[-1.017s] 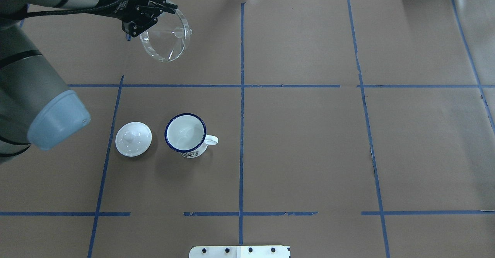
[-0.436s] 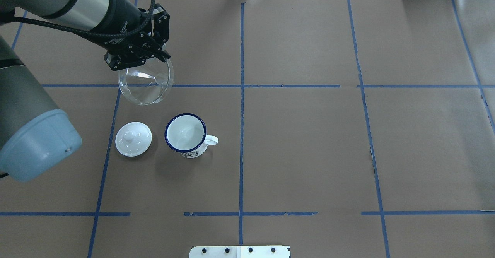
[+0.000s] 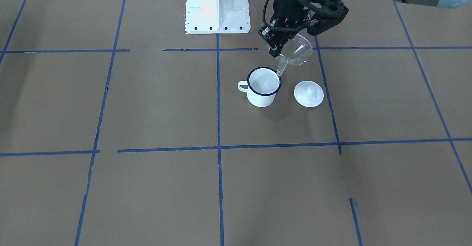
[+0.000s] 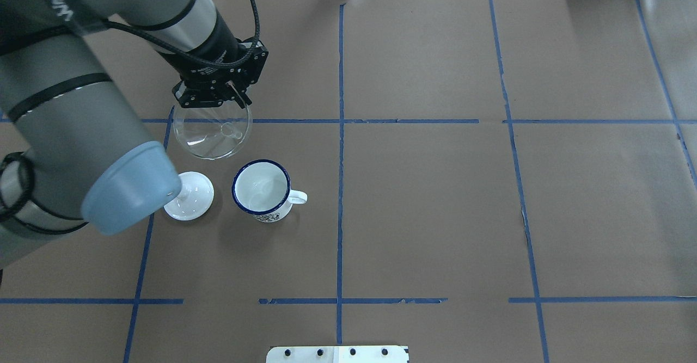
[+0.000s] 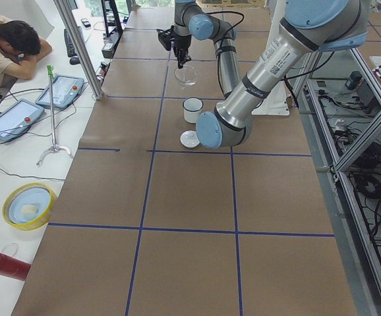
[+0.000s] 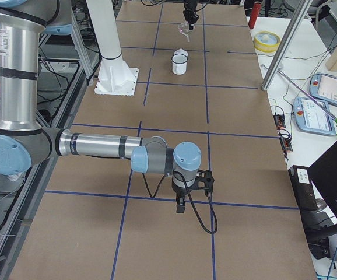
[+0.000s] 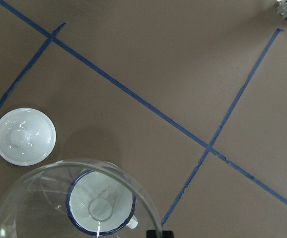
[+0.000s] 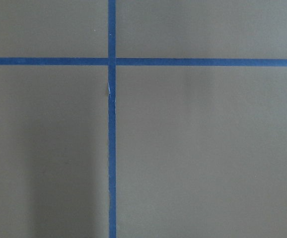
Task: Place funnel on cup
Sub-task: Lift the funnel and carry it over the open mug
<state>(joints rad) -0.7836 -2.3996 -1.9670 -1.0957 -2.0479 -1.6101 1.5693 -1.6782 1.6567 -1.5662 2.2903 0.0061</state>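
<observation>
- Jaws of the left gripper pinch the funnel by its rim, spout down, off the table, left of centre in the overhead view.
- Just below-right of it stands the cup, upright, with the lid beside it.
- The right gripper's jaws are wide open.

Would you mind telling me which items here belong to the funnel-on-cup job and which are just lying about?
Part of the job:
funnel, held at its rim by the left hand
cup, upright and empty

Just lying about:
white knobbed lid, beside the cup
yellow bowl and red tube, off to the side
</observation>
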